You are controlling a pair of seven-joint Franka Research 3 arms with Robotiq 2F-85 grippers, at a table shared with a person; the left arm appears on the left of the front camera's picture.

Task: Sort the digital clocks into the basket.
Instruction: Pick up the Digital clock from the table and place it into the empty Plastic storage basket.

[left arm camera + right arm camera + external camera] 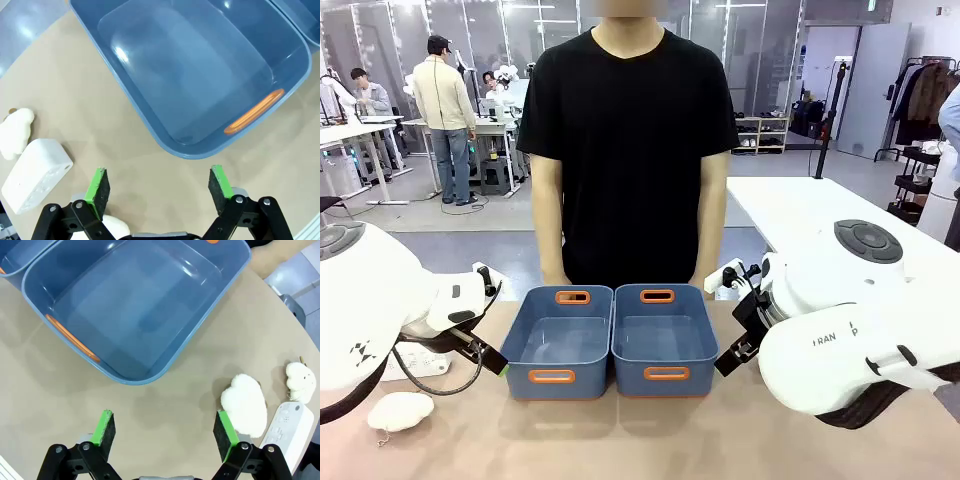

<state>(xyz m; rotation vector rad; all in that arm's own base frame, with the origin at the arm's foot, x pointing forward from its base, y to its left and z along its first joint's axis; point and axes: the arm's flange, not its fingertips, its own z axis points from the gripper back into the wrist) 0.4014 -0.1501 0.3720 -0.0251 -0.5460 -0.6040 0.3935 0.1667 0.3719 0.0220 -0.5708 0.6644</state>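
- The left clock (35, 172) is a white rounded-corner block lying flat on the tan surface (165, 185). A side with small holes faces sideways, and it lies well apart from the baskets.
- The right clock (292, 427) is a matching white block, partly hidden behind the right gripper, lying outside the baskets.
- The left basket (590, 380) and right basket (700, 375) are 2 blue tubs with orange-trimmed slots. They stand upright, side by side and touching, with bare floors showing.

white plush (402, 410): on tan table (650, 440) | person (630, 150): standing opposite
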